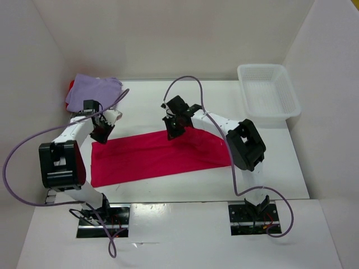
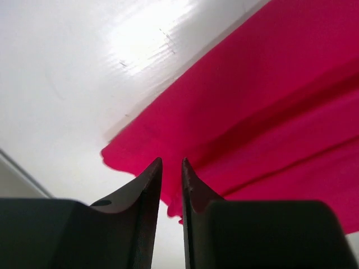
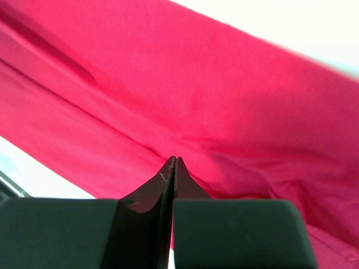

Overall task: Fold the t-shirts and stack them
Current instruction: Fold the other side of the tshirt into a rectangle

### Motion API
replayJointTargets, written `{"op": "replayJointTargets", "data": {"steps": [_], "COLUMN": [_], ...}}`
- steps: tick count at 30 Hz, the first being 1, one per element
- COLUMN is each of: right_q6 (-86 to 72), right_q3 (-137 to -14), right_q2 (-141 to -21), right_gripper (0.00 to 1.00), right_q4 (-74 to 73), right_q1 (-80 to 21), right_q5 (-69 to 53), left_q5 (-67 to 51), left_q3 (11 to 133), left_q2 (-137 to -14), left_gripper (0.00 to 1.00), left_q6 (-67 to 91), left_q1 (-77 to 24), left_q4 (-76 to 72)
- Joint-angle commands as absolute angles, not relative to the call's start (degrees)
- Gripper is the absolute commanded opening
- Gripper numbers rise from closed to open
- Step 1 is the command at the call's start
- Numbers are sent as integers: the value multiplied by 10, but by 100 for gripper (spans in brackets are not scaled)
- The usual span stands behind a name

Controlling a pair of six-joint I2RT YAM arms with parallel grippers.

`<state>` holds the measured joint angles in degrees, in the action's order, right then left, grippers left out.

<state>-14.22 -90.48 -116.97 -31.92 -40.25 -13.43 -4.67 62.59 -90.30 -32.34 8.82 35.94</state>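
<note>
- White table, boxed in by pale walls on the left, far and right sides.
- Crimson shirt spread as a long band across the middle of the table, running from near left to the right, lying flat with a few soft creases. Far edge under both grippers, far-left corner resting on bare table in the left wrist view.
- Left arm reaching from its base at the near edge up the left side, elbow just left of the shirt's left end.
- Right arm bent back from the near right, forearm angled left over the shirt's right end.
- White bin at the far right corner, well apart from all the cloth.
- Lavender shirt folded into a flat rectangle at the far left corner, just beyond the left gripper and apart from the crimson shirt.
- Left gripper at the far-left corner of the crimson shirt, fingers a narrow slit apart, nothing seen between them, tips pointing at the cloth's edge.
- Right gripper at the far edge of the crimson shirt, near its middle, fingers pressed tight together over the cloth. Any fold pinched between them impossible to tell.
- Red shirt, only a small bright sliver, peeking from beneath the left edge of the lavender shirt.
</note>
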Motion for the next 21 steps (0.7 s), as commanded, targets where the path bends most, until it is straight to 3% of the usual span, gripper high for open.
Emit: {"op": "replayJointTargets", "data": {"steps": [1, 7, 16, 21], "right_q6": [-135, -135, -135, -130], "right_q3": [-947, -947, -928, -928], "right_q2": [-1195, -1201, -1194, -1184], "right_gripper": [0, 0, 0, 0], "right_q4": [-303, -303, -298, -298], "right_q1": [-409, -409, -398, -398], "right_q5": [-108, -113, -108, -108], "left_q5": [-18, 16, 27, 21], "left_q3": [626, 606, 510, 515], "left_q2": [-936, -950, -876, -850], "left_gripper": [27, 24, 24, 24], "left_q6": [-302, -310, -343, -353], "left_q1": [86, 86, 86, 86], "left_q4": [338, 329, 348, 370]}}
